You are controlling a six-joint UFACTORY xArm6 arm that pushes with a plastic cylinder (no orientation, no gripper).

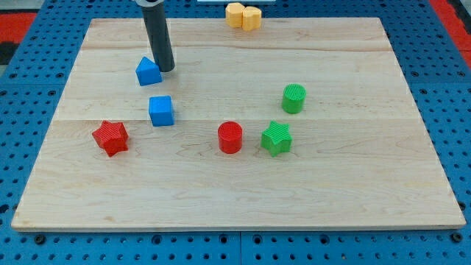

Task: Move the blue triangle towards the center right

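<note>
Blue triangle (148,71) touches my tip (167,69) on its view-left side; the end effector, a gripperless rod, stands between block and centre-right goal.

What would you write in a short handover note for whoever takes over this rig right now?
No pincer: the arm ends in a rod. My tip sits against the blue triangle, on its right side as viewed.
The blue triangle lies in the upper left of the board, above the blue cube.
Done: nothing visible; it is far from the centre right.
Left: bring my tip round to its left side, then push it rightward, probably passing above the green cylinder.
</note>
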